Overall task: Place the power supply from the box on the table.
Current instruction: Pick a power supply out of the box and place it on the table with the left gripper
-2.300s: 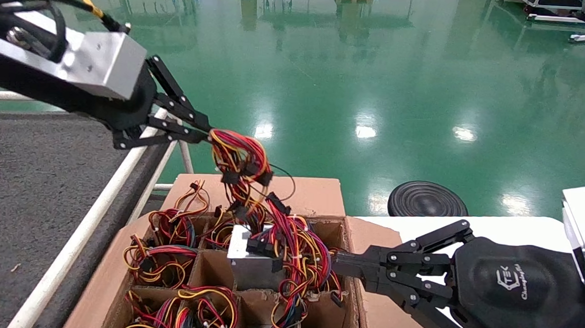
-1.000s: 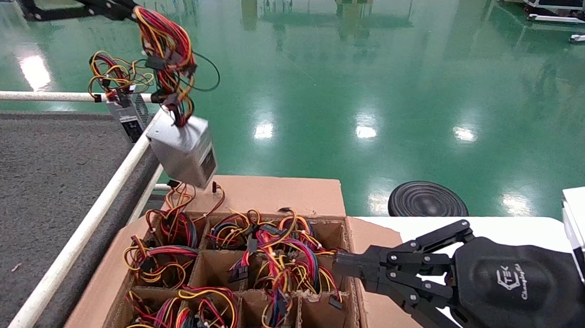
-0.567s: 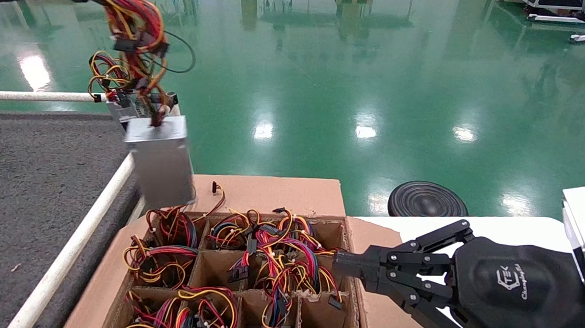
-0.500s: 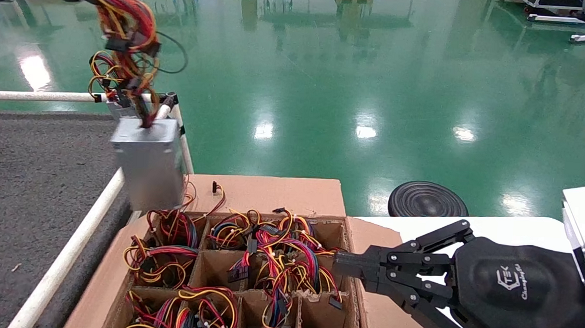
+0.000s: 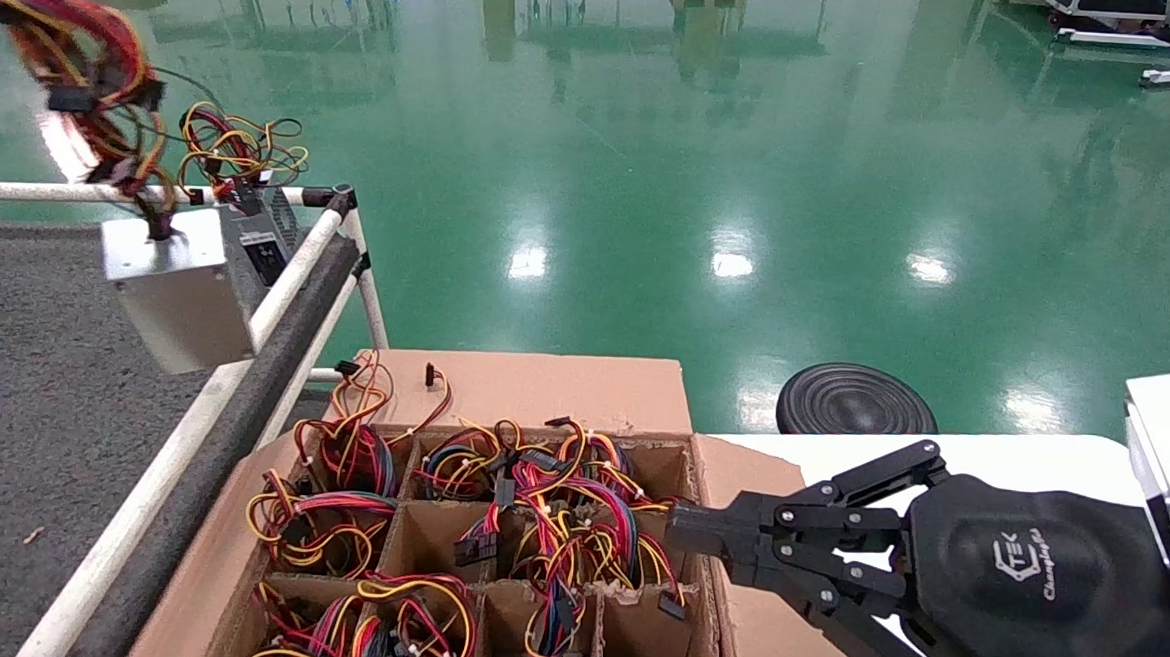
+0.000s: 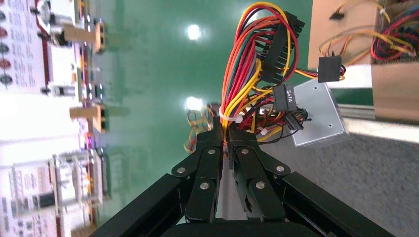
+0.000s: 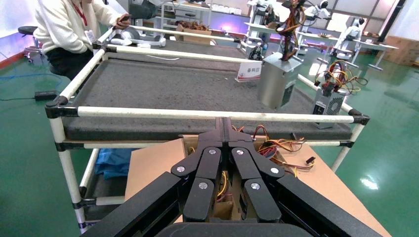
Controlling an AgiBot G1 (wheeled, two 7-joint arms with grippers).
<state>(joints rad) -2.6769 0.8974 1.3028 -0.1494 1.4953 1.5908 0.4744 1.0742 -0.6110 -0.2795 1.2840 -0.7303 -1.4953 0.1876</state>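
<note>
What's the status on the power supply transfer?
Left gripper shut on the wire bundle, power supply hanging over the table, not set down. Right gripper shut, parked at the box. Labelled unit stands close beside the drop spot.

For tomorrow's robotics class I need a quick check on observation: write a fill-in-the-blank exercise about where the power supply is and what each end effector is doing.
1. The left end effector holds the power supply by its ____.
2. The power supply hangs above the dark grey ____, not yet resting on it.
3. The right end effector is shut and holds ____.
4. The box is made of brown ____.

Missing words: wires; table; nothing; cardboard
</note>
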